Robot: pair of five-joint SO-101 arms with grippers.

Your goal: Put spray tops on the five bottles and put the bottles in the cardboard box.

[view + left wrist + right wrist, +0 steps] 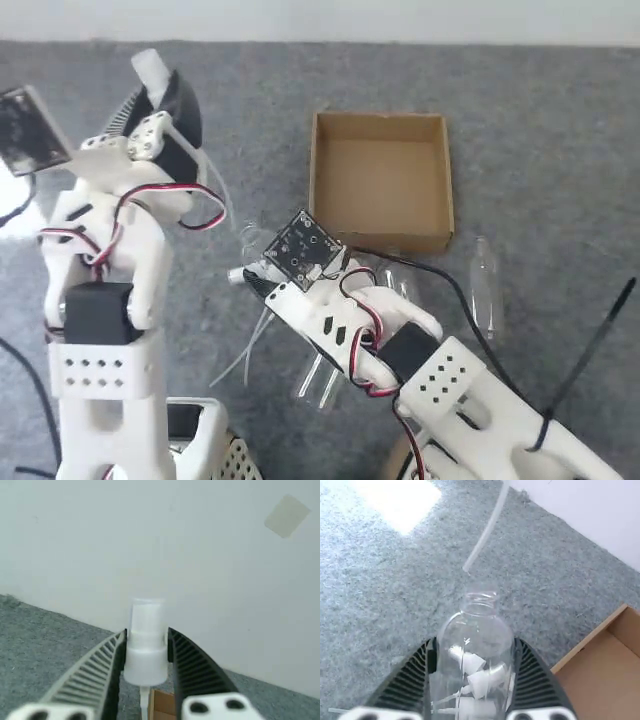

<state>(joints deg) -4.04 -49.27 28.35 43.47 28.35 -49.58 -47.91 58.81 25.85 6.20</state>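
Note:
My left gripper (152,88) (146,635) is raised at the table's far left, shut on a white spray top (150,68) (146,647). Its thin dip tube (218,195) (487,527) hangs down toward the table's middle. My right gripper (250,265) (474,650) is shut on a clear bottle (252,245) (475,640) held upright. The bottle's open neck (481,599) stands just below the tube's tip. The open cardboard box (380,180) (605,665) lies beyond the right gripper, with nothing in it.
A bare clear bottle (483,285) lies right of the box. Loose spray tops with tubes (248,350) and more clear bottles (322,380) lie under the right arm. A white perforated part (205,440) sits at the front edge. Grey carpet covers the table.

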